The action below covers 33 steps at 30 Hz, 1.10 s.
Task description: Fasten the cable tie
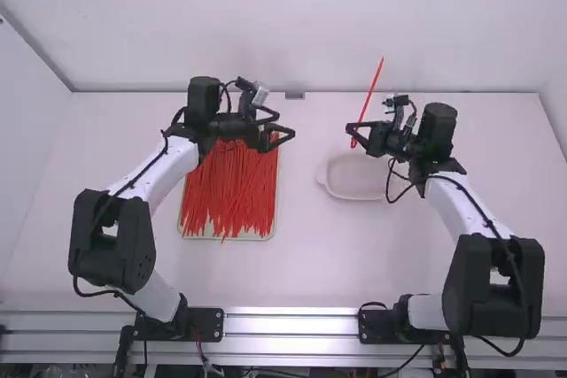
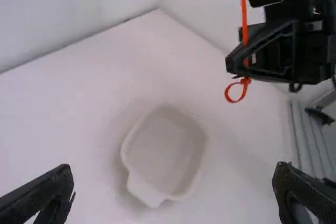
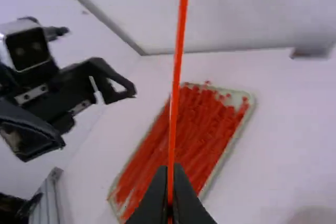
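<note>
Red plastic cable tie (image 1: pixel 370 95), its small loop already closed, is pinched upright by the right gripper (image 1: pixel 363 139) over the shallow white dish (image 1: pixel 341 185), probably for dropping. The left gripper (image 1: pixel 279 130) is held wide open and empty above the tan tray (image 1: pixel 275 210) of loose red ties, likely for another pick.

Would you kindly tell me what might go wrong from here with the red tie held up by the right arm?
1. The right gripper pinches the cable tie low down, with the long tail free above; it might twist or slip out.
2. The tie's loop seems to hang off to one side of the dish, so a drop now could land on the table.
</note>
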Motion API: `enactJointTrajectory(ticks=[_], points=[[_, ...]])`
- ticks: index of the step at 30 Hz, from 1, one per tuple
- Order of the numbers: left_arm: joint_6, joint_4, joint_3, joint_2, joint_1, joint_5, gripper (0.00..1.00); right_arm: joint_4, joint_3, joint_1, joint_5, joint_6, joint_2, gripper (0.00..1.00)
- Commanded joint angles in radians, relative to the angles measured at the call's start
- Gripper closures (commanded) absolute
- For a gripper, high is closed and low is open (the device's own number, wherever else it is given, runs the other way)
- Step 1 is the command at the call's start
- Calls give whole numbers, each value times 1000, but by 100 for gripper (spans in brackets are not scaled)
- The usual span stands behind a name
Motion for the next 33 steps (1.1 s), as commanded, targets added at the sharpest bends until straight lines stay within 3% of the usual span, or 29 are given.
enactJointTrajectory(ticks=[1, 6, 16, 25, 33], points=[[36, -26, 0, -3, 1, -48, 1, -77, 12, -3, 112, -132, -8, 100], [35, -31, -34, -3, 0, -52, 1, -130, -29, 31, 286, -149, -8, 100], [35, -18, -90, -3, 1, -53, 1, -59, -167, 129, 640, -77, -8, 100], [35, -24, -100, -3, 1, -49, 1, 6, -188, 189, 774, -56, 94, 100], [35, -32, -100, -3, 1, -50, 1, 64, -188, 174, 765, -41, 225, 100]])
